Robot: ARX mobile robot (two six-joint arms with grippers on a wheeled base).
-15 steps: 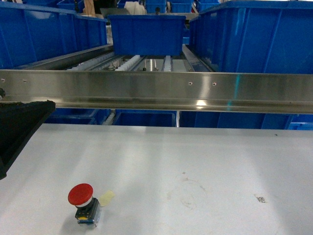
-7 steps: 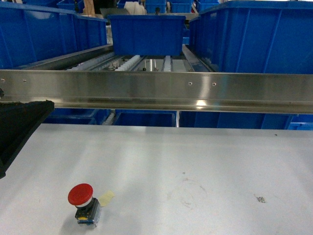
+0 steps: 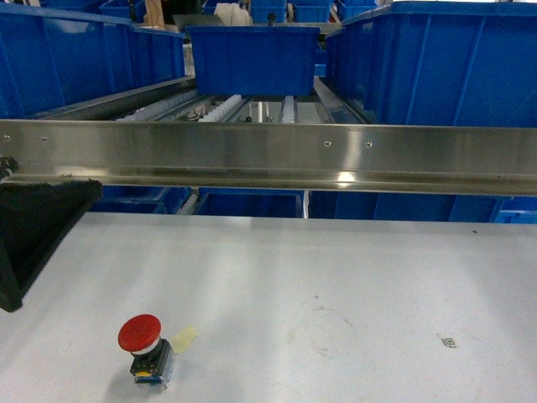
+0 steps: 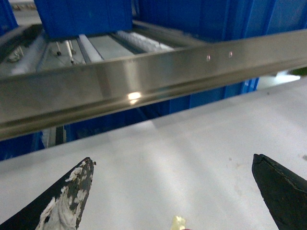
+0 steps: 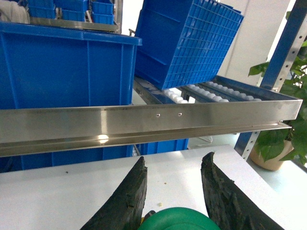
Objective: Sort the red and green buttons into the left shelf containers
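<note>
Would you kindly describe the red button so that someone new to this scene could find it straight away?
Start at the long steel rail that fronts the shelf of blue bins, then come down onto the white table below it. Near the table's front left stands the red button, a wide red mushroom cap on a dark blue-and-yellow body. A pale scrap of tape lies just beside it.

White table (image 3: 352, 285) under a steel rail (image 3: 268, 155) — potted plant (image 5: 288, 129) at right.
</note>
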